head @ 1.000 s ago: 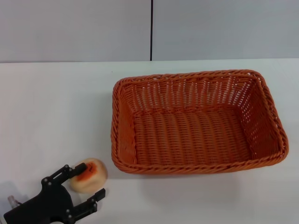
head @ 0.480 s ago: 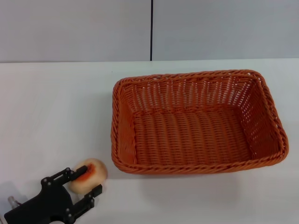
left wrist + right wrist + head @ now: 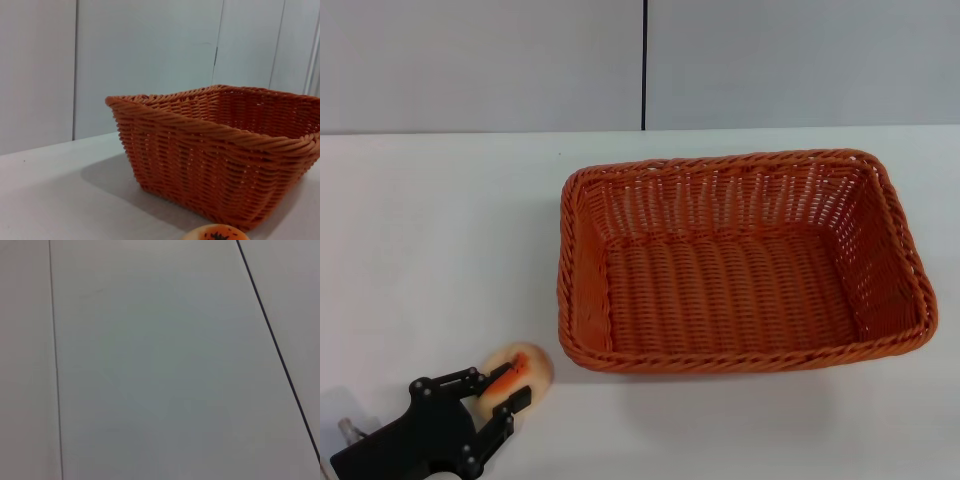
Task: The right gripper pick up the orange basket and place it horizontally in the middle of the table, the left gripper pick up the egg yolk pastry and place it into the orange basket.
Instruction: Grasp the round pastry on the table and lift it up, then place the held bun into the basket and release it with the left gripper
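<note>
The orange basket [image 3: 582,270] lies lengthwise in the middle of the white table [image 3: 440,230], upright and with nothing in it. Just off its near left corner sits the egg yolk pastry [image 3: 531,361], a pale bun with an orange glazed patch. My left gripper [image 3: 502,386] reaches in from the bottom left, its black fingers shut on the pastry's near side. In the left wrist view the basket [image 3: 210,160] looms close, and the pastry's top [image 3: 215,233] peeks in at the frame edge. The right gripper is out of view.
A grey panelled wall [image 3: 640,60] with a dark vertical seam stands behind the table. The right wrist view holds only that wall [image 3: 150,365]. Bare tabletop spreads left of the basket and along the front edge.
The left gripper's fingers have drawn together around the pastry. The pastry has tipped so its orange patch faces the fingers. The basket has not moved.
</note>
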You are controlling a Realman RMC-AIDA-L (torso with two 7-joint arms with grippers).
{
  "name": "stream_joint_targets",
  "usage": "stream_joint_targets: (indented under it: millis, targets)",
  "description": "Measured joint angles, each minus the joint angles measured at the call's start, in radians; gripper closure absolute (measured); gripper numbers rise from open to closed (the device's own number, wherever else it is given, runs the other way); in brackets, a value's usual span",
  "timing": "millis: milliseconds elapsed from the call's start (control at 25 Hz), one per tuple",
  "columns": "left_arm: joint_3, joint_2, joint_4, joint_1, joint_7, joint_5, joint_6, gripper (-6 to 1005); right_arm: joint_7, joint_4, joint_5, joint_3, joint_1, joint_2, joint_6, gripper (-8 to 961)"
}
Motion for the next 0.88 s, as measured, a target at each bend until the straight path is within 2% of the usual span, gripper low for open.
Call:
stream_joint_targets:
  millis: [160, 240, 320, 480, 520, 560, 720, 760, 800, 880]
  targets:
    - [-0.007, 0.000, -0.002, 0.002, 0.000, -0.005, 0.023, 730, 0.000, 0.013, 0.000, 0.000, 0.001, -0.002, -0.001, 427]
    - [-0.043, 0.003, 0.006, 0.007, 0.000, -0.014, 0.101, 744, 0.000, 0.013, 0.000, 0.000, 0.001, -0.002, -0.001, 427]
    - [-0.082, 0.005, 0.020, 0.012, 0.000, -0.016, 0.174, 753, 0.000, 0.013, 0.000, 0.000, 0.001, -0.002, 0.001, 427]
    - [-0.254, 0.006, 0.062, 0.010, -0.012, -0.019, 0.391, 771, 0.000, 0.013, -0.001, -0.001, 0.001, -0.002, 0.003, 427]
    - [-0.254, 0.006, 0.062, 0.010, -0.012, -0.019, 0.391, 775, 0.000, 0.013, -0.001, -0.001, 0.001, -0.002, 0.003, 427]
    - [-0.272, 0.006, 0.055, -0.007, -0.014, -0.020, 0.445, 779, 0.000, 0.013, -0.001, -0.003, 0.001, -0.001, 0.005, 427]
    - [-0.256, 0.004, 0.016, -0.050, -0.017, -0.012, 0.466, 803, 0.000, 0.013, -0.001, -0.006, 0.001, 0.001, 0.007, 427]
    - [-0.224, 0.000, -0.010, -0.085, -0.011, -0.006, 0.456, 810, 0.000, 0.014, -0.001, -0.007, 0.002, 0.001, 0.008, 427]
    - [-0.224, 0.000, -0.010, -0.085, -0.011, -0.006, 0.456, 817, 0.000, 0.014, -0.001, -0.007, 0.002, 0.001, 0.008, 427]
    - [-0.183, -0.002, -0.041, -0.128, -0.005, -0.005, 0.436, 832, 0.000, 0.014, -0.001, -0.008, 0.003, 0.001, 0.008, 427]
